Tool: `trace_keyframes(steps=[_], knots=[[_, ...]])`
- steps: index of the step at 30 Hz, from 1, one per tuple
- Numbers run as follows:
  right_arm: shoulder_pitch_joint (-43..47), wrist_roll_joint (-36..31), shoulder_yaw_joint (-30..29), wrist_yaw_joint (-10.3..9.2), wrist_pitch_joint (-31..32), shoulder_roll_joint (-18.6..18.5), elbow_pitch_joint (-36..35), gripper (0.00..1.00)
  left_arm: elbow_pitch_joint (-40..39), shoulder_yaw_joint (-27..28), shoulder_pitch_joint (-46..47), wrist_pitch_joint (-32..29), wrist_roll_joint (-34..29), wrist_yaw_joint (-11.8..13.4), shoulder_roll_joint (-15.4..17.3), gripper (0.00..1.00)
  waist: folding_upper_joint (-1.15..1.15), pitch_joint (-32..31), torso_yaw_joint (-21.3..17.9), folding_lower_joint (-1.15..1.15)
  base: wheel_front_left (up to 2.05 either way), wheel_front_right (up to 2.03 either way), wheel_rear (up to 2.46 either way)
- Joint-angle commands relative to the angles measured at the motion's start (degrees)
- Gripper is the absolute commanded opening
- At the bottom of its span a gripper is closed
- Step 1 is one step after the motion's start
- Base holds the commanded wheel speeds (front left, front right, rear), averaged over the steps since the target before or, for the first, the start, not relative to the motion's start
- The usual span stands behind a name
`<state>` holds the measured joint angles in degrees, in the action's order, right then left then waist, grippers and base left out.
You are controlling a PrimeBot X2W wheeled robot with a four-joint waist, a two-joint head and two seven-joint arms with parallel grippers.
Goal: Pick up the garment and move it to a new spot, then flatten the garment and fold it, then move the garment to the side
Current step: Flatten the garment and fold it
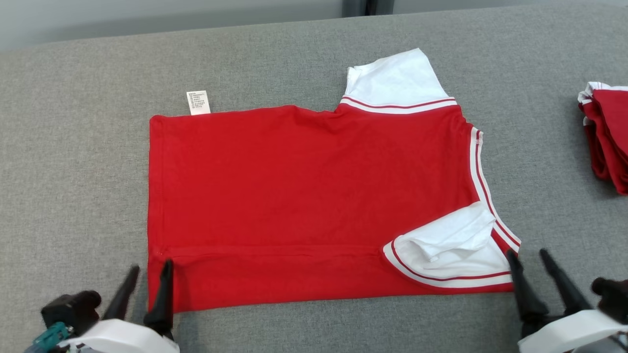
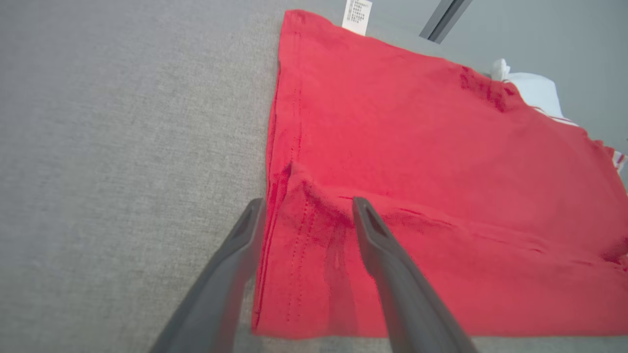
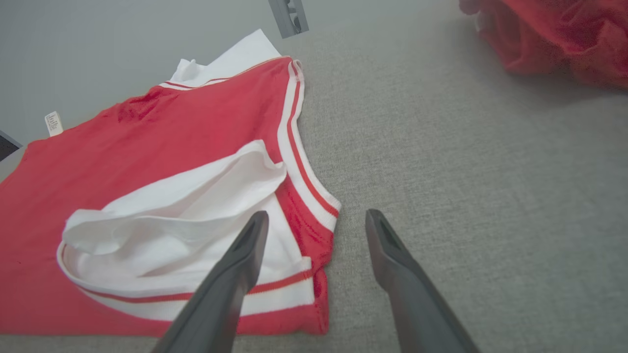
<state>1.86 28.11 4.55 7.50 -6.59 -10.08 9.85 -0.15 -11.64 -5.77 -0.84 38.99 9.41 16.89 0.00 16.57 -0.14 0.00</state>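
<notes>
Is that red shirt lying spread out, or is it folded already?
Partly folded. The red shirt has its near edge turned over onto the body, with the near sleeve on top; the far sleeve sticks out.

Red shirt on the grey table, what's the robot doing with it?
The robot is partway through folding a red T-shirt with white sleeves on the grey cloth-covered table. The shirt lies flat with its near edge folded over. The open left gripper sits at its near left corner, the open right gripper at its near right corner; neither holds it. Similar red garments are piled at the right.
</notes>
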Motion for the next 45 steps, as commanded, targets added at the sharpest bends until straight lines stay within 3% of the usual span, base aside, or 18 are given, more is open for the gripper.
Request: trace_keyframes(steps=[1,9,17,24,28,35,45], knots=[[-0.95,-1.10,-1.38,-0.02,-0.75,-0.44,-0.72,1.00,-0.80,0.88,1.78,2.45,-0.61,0.03,-0.38,1.00,0.00,-0.24,0.09,0.00,0.00,0.00,0.00],[-5.79,-6.75,-6.68,-0.02,-3.22,-0.59,-7.85,1.00,-3.30,2.01,7.62,11.89,-8.03,1.75,0.74,1.00,0.00,-1.47,-0.06,0.00,0.00,0.00,0.00],[-8.97,-9.04,-5.99,-0.02,-1.25,-0.37,-11.01,1.00,-4.69,0.98,9.18,11.26,-11.44,3.71,1.92,1.00,0.00,-1.73,-0.10,0.00,0.00,0.00,0.00],[-8.84,-8.62,-6.19,-0.02,-1.04,0.36,-11.62,1.00,-5.40,0.97,12.06,10.67,-11.54,3.80,2.24,1.00,0.00,-0.27,0.50,0.00,0.00,0.00,0.00],[-10.39,-8.29,-5.41,-0.02,-1.08,0.32,-11.94,1.00,-3.63,0.54,18.49,8.95,-10.80,1.70,3.08,1.00,0.00,2.00,0.00,0.00,0.00,0.00,0.00],[-14.53,-7.13,-2.64,-0.02,-2.31,0.75,-10.62,1.00,14.00,-0.64,35.29,-1.21,-6.45,-5.51,5.93,1.00,0.00,8.25,-3.43,0.00,0.00,0.00,0.00],[-17.83,-5.68,-0.76,-0.02,-4.97,0.37,-6.56,1.00,32.94,-1.01,44.85,-8.96,-1.60,-12.71,8.26,1.00,0.00,12.08,-5.66,0.00,0.00,0.00,0.00]])
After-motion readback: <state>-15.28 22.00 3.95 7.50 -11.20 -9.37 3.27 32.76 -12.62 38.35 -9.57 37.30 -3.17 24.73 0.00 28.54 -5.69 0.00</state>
